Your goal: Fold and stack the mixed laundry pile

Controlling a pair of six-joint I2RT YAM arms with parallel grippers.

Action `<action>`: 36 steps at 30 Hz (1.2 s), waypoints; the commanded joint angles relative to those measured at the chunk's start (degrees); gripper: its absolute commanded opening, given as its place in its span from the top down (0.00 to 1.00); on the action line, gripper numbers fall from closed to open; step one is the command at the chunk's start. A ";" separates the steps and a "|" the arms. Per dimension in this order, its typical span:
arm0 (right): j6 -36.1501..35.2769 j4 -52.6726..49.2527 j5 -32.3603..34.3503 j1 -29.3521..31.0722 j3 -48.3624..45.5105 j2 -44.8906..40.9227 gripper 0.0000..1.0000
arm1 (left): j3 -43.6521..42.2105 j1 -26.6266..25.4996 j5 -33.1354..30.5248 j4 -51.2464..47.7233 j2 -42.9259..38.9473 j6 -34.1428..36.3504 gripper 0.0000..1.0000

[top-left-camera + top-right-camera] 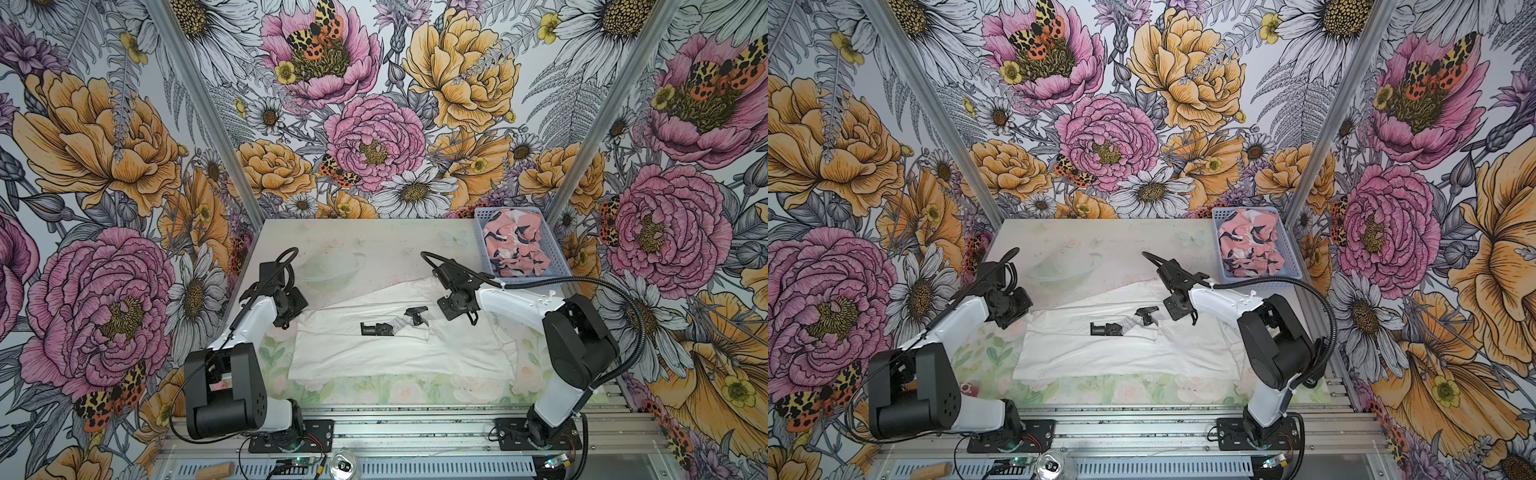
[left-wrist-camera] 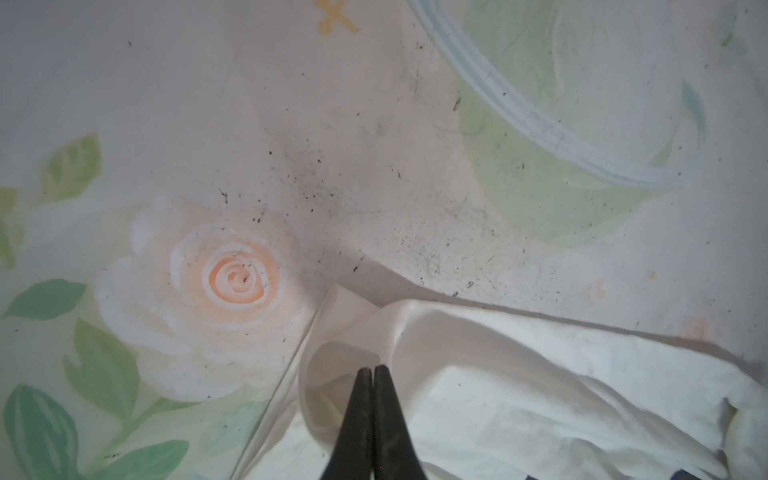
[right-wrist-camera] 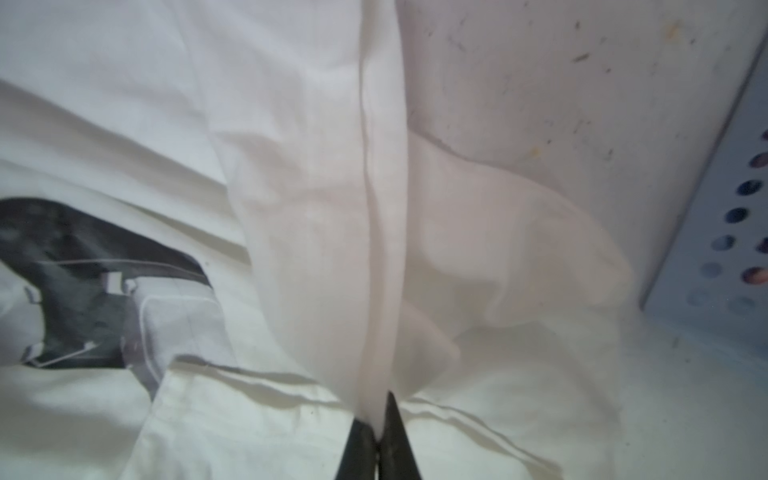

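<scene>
Where both top views look down on the bench (image 1: 353,249) (image 1: 1100,249), the white garment (image 1: 395,353) (image 1: 1121,357) lies spread over the middle and reaches toward the front edge, its black-grey graphic (image 1: 376,329) (image 1: 1106,329) facing up. The pink garment (image 1: 517,245) (image 1: 1252,245) sits crumpled inside the basket (image 1: 481,237) (image 1: 1219,237) at the back right corner. The left gripper (image 1: 286,324) (image 1: 1007,324) is down at the white garment's back left corner. The right gripper (image 1: 455,313) (image 1: 1179,313) is down on the cloth's back right part, near the basket. Neither top view shows how the jaws stand.

Seen from the left wrist, the left gripper (image 2: 373,368) has its fingers pressed together at a curled corner of the white garment (image 2: 519,395), which bunches up to the tips and casts a shadow on the bench (image 2: 291,124).

Seen from the right wrist, the right gripper (image 3: 380,419) pinches a raised ridge of the white garment (image 3: 311,249), which runs straight into the jaws. The graphic (image 3: 83,270) lies to one side of the ridge, and the basket (image 3: 706,249) wall and bare bench (image 3: 540,62) lie to the other.
</scene>
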 commanded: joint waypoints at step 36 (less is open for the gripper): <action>-4.17 -1.84 9.30 -12.92 44.33 22.66 1.00 | 21.72 0.36 5.51 6.44 22.73 -0.45 1.00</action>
